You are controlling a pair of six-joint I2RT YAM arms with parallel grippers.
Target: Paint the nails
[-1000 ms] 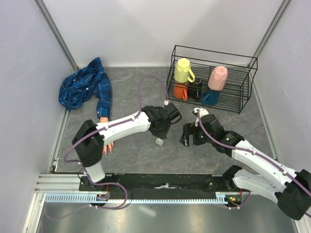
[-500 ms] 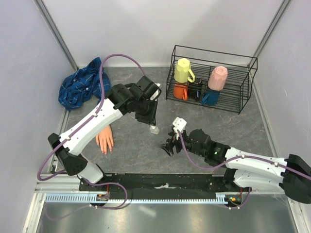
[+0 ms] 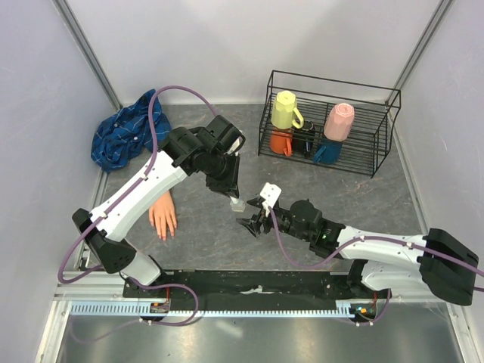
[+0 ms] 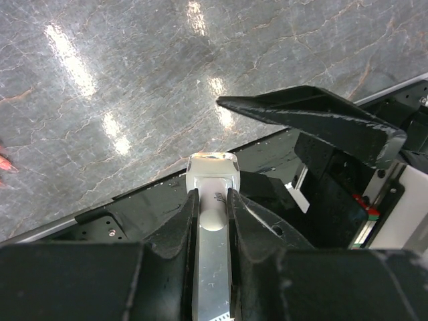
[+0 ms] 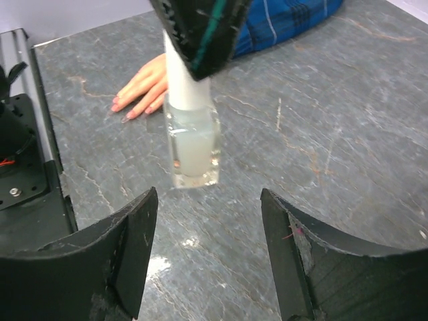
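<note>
Left fingers [image 4: 179, 227] clamp the bottle [image 5: 192, 150]; right fingers [image 5: 130, 234] gape, empty; nails [image 5: 126, 116] show pink from the right wrist, indistinct overhead.

Tabletop [image 4: 134, 80]: grey stone-look, glossy, glare streaks. Bottle [image 5: 192, 150]: clear smooth glass; cap [image 5: 184, 73] white, plastic-looking. Mannequin hand [image 3: 162, 215]: smooth, matt, plastic-like. Sleeve [image 3: 125, 136]: plaid cloth, creased. Rack [image 3: 370, 147]: thin black metal wire.

Lab cell, white panel walls [image 3: 38, 113]
</note>
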